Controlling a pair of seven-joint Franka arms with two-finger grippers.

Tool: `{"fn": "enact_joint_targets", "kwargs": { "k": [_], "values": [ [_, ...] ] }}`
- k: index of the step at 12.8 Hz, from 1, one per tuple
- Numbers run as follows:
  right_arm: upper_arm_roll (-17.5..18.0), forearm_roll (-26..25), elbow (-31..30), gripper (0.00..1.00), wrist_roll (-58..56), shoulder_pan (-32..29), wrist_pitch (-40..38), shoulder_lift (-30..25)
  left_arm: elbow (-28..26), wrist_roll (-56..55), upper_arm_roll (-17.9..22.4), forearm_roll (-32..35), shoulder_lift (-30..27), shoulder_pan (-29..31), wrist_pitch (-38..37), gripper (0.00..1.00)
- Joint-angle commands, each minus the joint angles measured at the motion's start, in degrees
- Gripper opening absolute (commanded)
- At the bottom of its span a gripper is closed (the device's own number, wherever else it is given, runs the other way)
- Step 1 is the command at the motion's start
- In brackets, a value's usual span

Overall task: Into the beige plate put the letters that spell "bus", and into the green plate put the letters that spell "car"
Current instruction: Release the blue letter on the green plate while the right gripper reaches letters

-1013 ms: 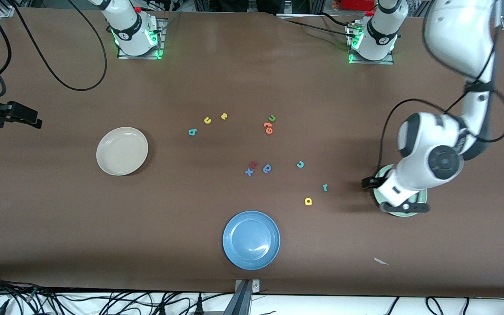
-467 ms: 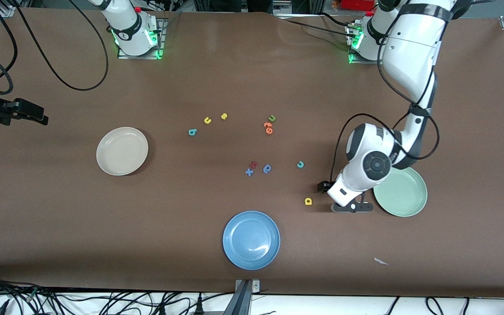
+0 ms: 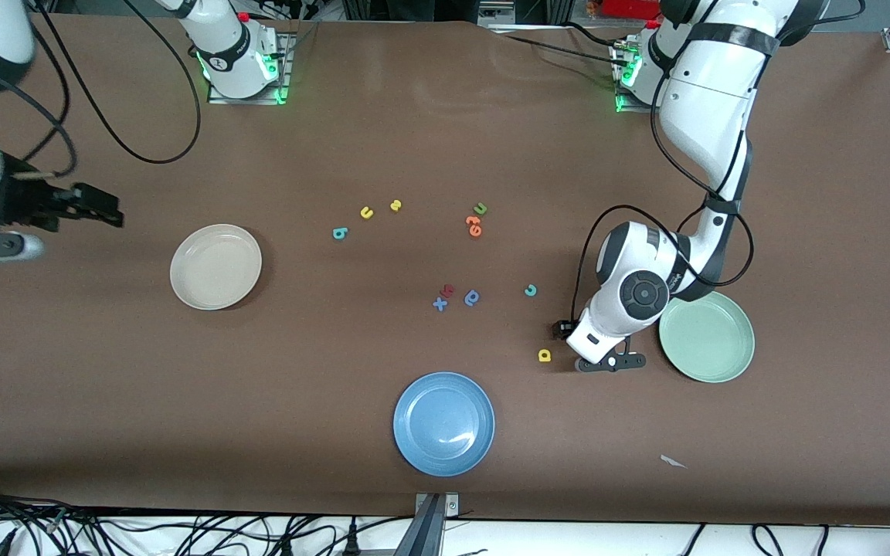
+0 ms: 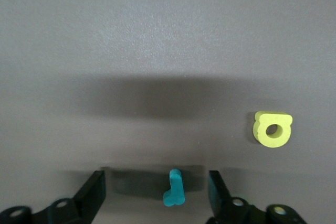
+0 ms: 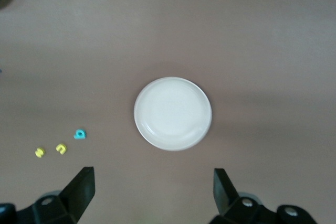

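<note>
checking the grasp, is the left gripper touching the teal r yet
Apart: the left wrist view shows the teal r between the left gripper fingers, bare table on both sides.

Teal "r" (image 4: 174,188) under left arm

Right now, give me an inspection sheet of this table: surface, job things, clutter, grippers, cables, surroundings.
Surface: brown table, bare between items.
Job things: beige plate and green plate hold nothing; teal b, yellow u, yellow s, teal c, yellow a lie loose.
Clutter: blue plate, orange letters, green u, blue x.
Grippers: left gripper open, straddling teal r; right gripper open above the beige plate.
Cables: black cable lying on the table by the right arm's base.
Surroundings: black cables and a metal post along the near table edge.
</note>
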Motion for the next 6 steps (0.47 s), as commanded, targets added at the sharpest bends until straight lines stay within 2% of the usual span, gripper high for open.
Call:
{"fn": "enact_joint_targets", "kwargs": {
  "k": [1, 3, 6],
  "values": [
    [5.26, -0.33, -7.13, 1.0, 4.1, 0.41, 9.25, 1.32, 0.62, -2.1, 0.46, -1.23, 0.42, -0.98, -0.28, 0.57],
    [7.21, -0.86, -12.58, 1.0, 9.44, 0.41, 15.85, 1.5, 0.62, -3.95, 0.46, -1.23, 0.42, -1.86, -0.55, 0.47],
    [13.0, -6.31, -19.35, 1.0, 17.35, 0.41, 21.04, 1.24, 0.18, -5.27, 0.46, -1.23, 0.42, -2.12, -0.55, 0.3]
  ]
}}
